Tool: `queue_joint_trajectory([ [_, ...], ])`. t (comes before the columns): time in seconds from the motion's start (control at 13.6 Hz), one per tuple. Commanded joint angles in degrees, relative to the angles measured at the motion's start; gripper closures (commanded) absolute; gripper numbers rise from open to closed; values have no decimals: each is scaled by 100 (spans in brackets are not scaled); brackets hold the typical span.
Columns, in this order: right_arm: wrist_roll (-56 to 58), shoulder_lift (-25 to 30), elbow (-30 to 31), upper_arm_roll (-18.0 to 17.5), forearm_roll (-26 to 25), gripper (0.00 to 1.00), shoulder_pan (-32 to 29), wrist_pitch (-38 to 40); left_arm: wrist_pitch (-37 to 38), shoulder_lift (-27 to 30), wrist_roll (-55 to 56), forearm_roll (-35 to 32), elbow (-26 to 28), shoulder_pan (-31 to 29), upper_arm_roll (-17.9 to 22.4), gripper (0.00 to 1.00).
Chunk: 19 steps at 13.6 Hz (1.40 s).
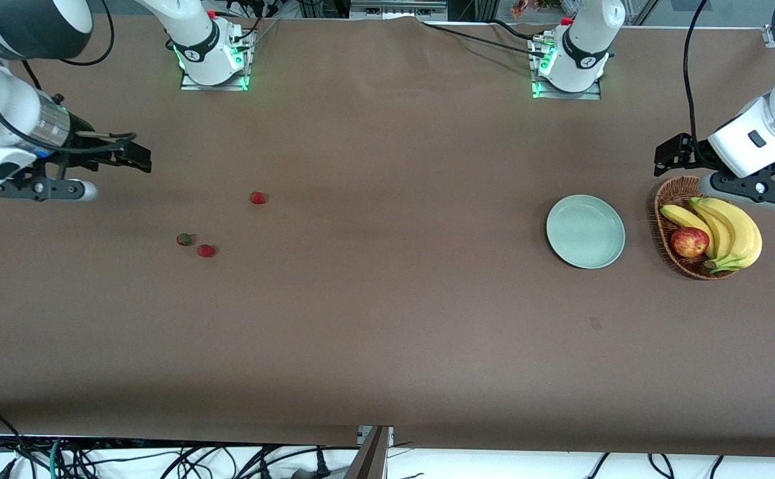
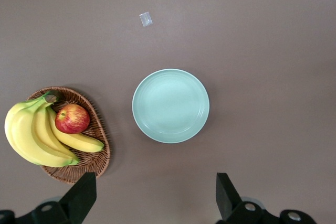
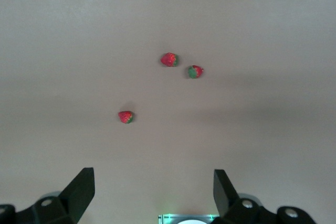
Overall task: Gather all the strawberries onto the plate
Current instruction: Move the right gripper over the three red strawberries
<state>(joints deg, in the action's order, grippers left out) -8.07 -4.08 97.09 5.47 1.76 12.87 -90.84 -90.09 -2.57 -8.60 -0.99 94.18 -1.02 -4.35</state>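
Three strawberries lie on the brown table toward the right arm's end: one (image 1: pixel 257 197) alone, and two close together (image 1: pixel 184 239) (image 1: pixel 206 251) nearer the front camera. The right wrist view shows all three (image 3: pixel 126 117) (image 3: pixel 169 59) (image 3: pixel 195 71). The pale green plate (image 1: pixel 585 231) is empty, toward the left arm's end, and also shows in the left wrist view (image 2: pixel 170 105). My right gripper (image 1: pixel 138 156) (image 3: pixel 152 195) is open and empty, up over the table, apart from the strawberries. My left gripper (image 1: pixel 670 154) (image 2: pixel 155 198) is open and empty, over the table by the basket.
A wicker basket (image 1: pixel 668 199) (image 2: pixel 97 163) with bananas (image 1: pixel 726 229) and a red apple (image 1: pixel 689 242) stands beside the plate, at the left arm's end. A small pale scrap (image 2: pixel 146 19) lies on the table nearer the front camera than the plate.
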Motion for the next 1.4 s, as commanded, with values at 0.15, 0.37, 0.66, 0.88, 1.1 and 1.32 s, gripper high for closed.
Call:
queue_joint_trajectory([
  [0.15,-247,144,1415,-204,236,0,-21,-1310,158,54,394,257,-216,226,233,0],
  [0.37,-782,100,2434,-598,237,0,-21,-2592,193,54,499,257,-225,217,190,0],
  [0.66,-1521,-434,3000,-1047,237,0,-4,-3651,211,54,623,266,-225,208,181,0],
  [0.88,-1645,-865,3061,-1066,237,1,22,-4002,281,54,614,274,-216,208,181,0],
  [1.1,-1654,-1147,3219,-1066,237,1,40,-4406,307,63,623,275,-216,208,172,0],
  [1.32,-2048,-1262,3579,-1266,237,1,49,-4863,316,63,623,275,-225,208,172,0],
])
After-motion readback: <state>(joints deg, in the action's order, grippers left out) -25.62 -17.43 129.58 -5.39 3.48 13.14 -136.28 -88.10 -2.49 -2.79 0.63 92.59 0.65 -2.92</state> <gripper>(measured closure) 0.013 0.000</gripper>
